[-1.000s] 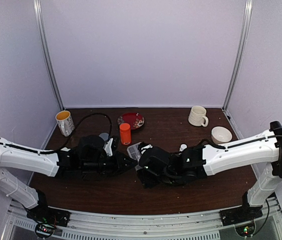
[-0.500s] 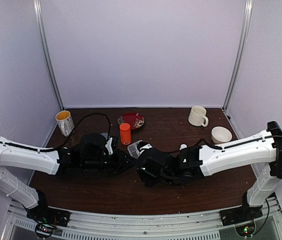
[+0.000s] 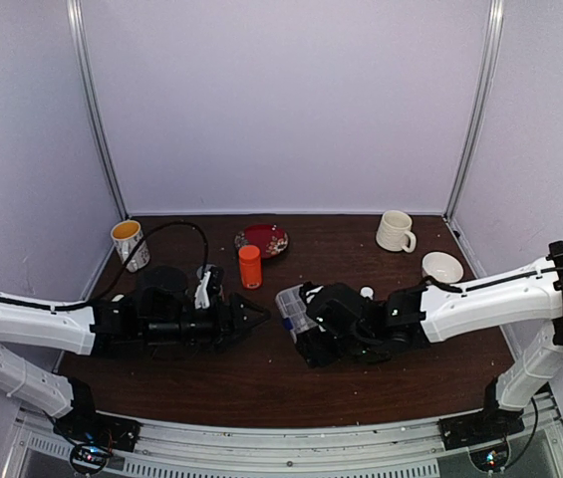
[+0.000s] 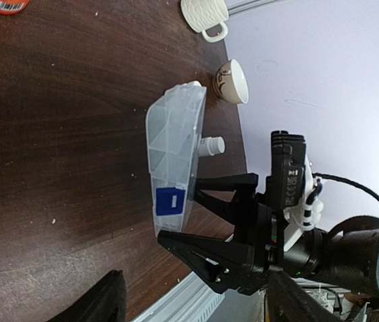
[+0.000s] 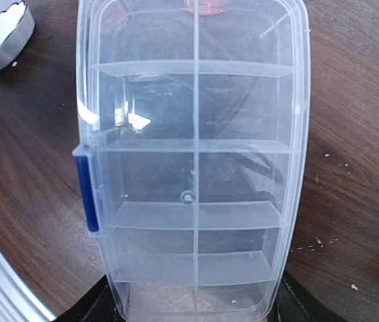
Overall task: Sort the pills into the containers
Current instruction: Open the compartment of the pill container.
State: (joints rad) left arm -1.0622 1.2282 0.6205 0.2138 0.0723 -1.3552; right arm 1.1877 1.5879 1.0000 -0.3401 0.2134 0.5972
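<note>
Jaws of right gripper (image 4: 179,215) clasp organiser box (image 4: 176,134).

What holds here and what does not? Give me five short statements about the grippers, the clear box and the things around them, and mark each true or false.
1. The right gripper holds the clear box by one end. True.
2. The left gripper is clamped on the box. False: it is open and apart from the box.
3. The orange bottle stands upright close to the red plate. True.
4. The small bowl stands at the far left of the table. False: it stands on the right, near the white mug.
5. The box has a blue latch on one long side. True.
</note>
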